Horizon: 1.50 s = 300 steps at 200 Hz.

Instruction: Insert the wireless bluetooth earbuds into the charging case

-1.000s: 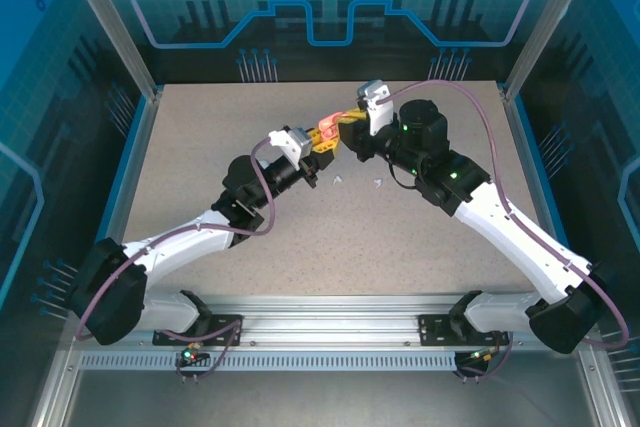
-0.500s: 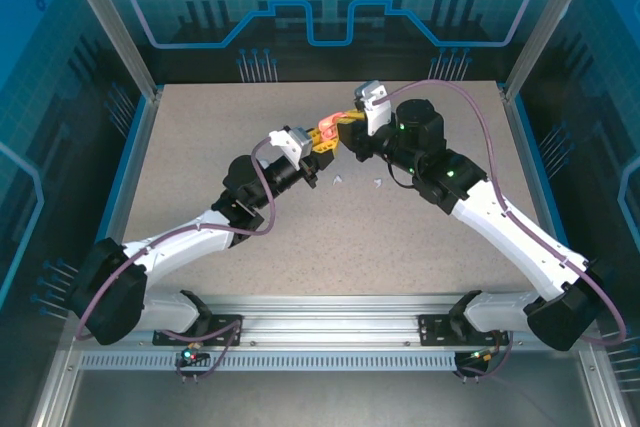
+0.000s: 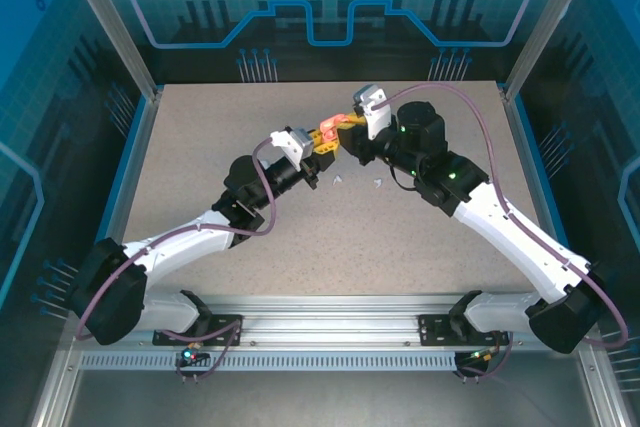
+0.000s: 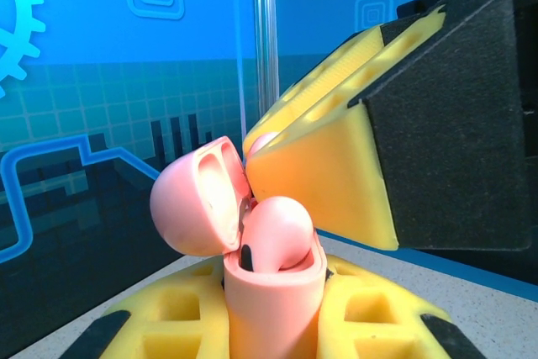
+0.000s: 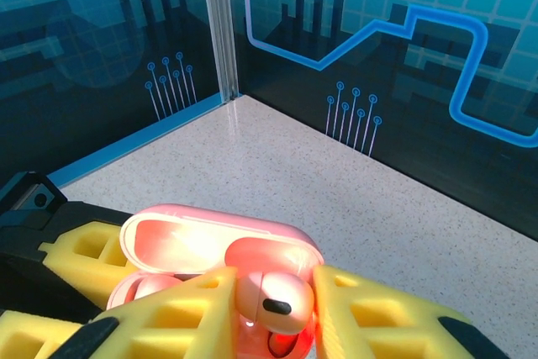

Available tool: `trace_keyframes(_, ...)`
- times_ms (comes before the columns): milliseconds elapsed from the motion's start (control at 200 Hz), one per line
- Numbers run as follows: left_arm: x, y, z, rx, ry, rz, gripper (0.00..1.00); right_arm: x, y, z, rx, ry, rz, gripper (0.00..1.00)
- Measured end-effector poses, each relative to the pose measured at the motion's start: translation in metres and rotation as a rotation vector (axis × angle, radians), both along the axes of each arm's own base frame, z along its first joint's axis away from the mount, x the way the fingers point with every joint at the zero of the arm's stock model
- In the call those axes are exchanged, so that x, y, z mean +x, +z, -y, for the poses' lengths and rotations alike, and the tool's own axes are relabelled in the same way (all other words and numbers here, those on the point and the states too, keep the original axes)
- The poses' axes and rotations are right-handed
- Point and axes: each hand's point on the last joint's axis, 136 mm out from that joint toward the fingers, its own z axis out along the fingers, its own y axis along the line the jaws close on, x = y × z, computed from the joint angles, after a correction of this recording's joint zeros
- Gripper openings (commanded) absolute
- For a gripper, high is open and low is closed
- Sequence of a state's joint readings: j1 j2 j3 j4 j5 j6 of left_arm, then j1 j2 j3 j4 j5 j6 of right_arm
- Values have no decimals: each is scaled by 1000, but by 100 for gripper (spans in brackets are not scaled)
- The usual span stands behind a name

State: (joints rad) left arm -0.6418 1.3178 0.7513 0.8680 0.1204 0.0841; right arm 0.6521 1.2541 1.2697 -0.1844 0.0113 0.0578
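Observation:
My left gripper (image 4: 273,304) is shut on the body of a salmon-pink charging case (image 4: 273,300), held upright above the table with its lid (image 4: 197,199) tipped open. A pink earbud (image 5: 277,300) is held just above the case's right well, with the yellow fingers of my right gripper (image 5: 273,308) touching it on both sides. A second pink earbud (image 5: 139,287) lies in the left well. In the top view the two grippers meet at the case (image 3: 325,130), mid-table toward the back. Two white earbuds (image 3: 338,180) (image 3: 378,183) lie on the table below them.
The speckled table (image 3: 200,147) is walled by blue panels, with metal corner posts (image 3: 110,22) at the back. The right gripper's yellow and black finger (image 4: 328,166) looms close over the case.
The right wrist has edged slightly down over the case. The left arm and the case have held still.

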Motion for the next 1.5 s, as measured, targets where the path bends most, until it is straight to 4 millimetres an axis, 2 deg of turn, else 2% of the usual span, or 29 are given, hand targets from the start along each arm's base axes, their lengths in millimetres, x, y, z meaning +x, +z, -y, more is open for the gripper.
trace_keyframes(150, 1, -1, 0, 1, 3, -2, 0, -3, -2, -2, -6, 14, -6, 40)
trace_keyframes(515, 2, -1, 0, 0, 10, -4, 0, -2, 0, 2, -11, -13, -23, 43)
trace_keyframes(650, 2, -1, 0, 0, 10, -4, 0, -2, 4, 5, 3, -28, -30, 47)
trace_keyframes(830, 2, -1, 0, 0, 10, -4, 0, -8, 18, 10, 50, -32, -28, 60)
trace_keyframes(1020, 2, -1, 0, 0, 10, -4, 0, -8, 50, 20, 137, -46, -34, 62)
trace_keyframes(1191, 2, -2, 0, 0, 10, -4, 0, 13, 83, 37, 203, -105, -96, 62)
trace_keyframes(1296, 3, -4, 0, 4, 9, -9, 0, 36, 92, 33, 199, -121, -165, 62)
trace_keyframes(1366, 4, -7, 1, 8, 9, -14, 0, 52, 84, 23, 174, -117, -233, 61)
trace_keyframes(1501, 6, -13, 3, 17, 5, -25, 0, 79, 40, 0, 89, -102, -402, 58)
